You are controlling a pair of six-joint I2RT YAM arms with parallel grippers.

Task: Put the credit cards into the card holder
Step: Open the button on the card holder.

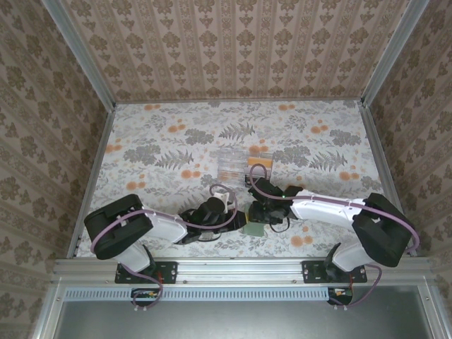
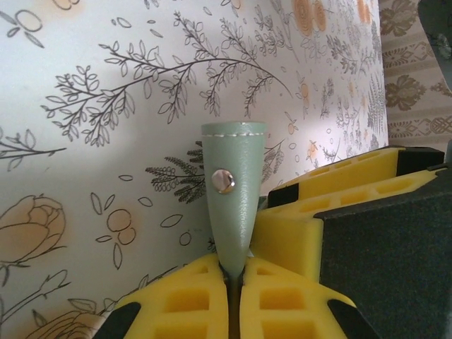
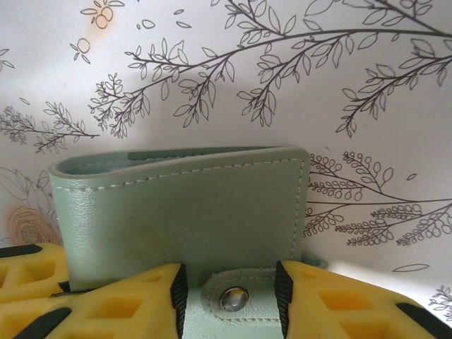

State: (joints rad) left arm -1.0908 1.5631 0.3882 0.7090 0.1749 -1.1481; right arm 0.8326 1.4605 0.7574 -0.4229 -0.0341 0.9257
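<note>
**Part the holder before any card moves**

At the table's (image 1: 162,134) 6 o'clock edge, the left gripper (image 2: 233,274), reaching in from 9 o'clock, is pressed together on the folded edge of the card holder (image 3: 183,212). The right gripper (image 3: 232,284), from 3 o'clock, stands spread either side of the snap tab. My advice is to hold the folded edge firm, take the cover with the right fingers and peel gently until slots show. The credit cards (image 1: 260,158) lie toward 12 o'clock, beside a clear box (image 1: 233,164).
</note>
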